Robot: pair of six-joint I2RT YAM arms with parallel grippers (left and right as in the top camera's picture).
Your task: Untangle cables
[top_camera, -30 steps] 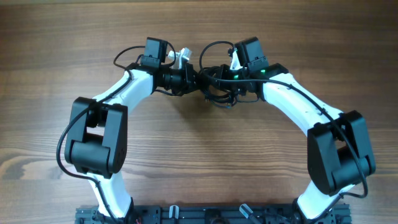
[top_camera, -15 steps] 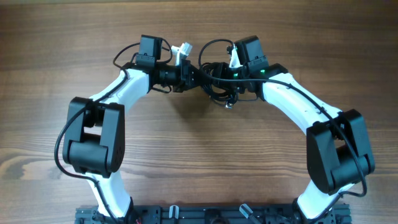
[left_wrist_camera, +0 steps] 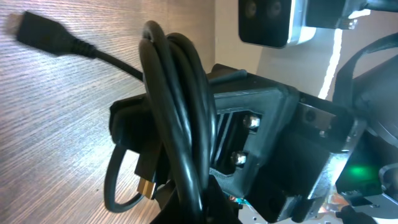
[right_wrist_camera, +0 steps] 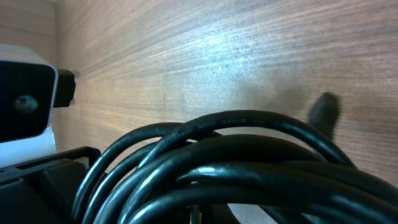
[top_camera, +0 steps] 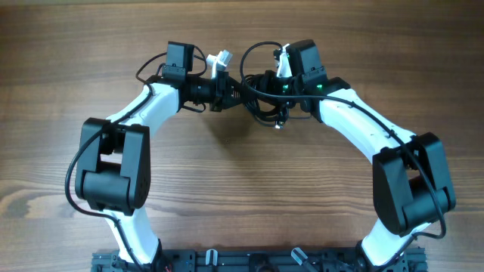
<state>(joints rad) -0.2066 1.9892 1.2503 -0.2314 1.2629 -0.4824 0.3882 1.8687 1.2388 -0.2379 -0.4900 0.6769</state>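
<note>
The cables are one knotted black bundle, lifted between my two grippers at the far middle of the table. My left gripper comes in from the left and is shut on strands of it. My right gripper meets it from the right and is shut on the bundle. In the left wrist view the cables run upright across the jaws; one black plug sticks out at the upper left and a gold-tipped plug hangs low. In the right wrist view the cables fill the lower half and hide the jaws.
The wooden table lies bare in front of the arms. Both white forearms arch in from the near edge. A small light connector dangles under the bundle.
Both grippers have drifted a little toward the far edge, taking the bundle with them. The left gripper has risen slightly. The right gripper's jaws have closed tighter.
</note>
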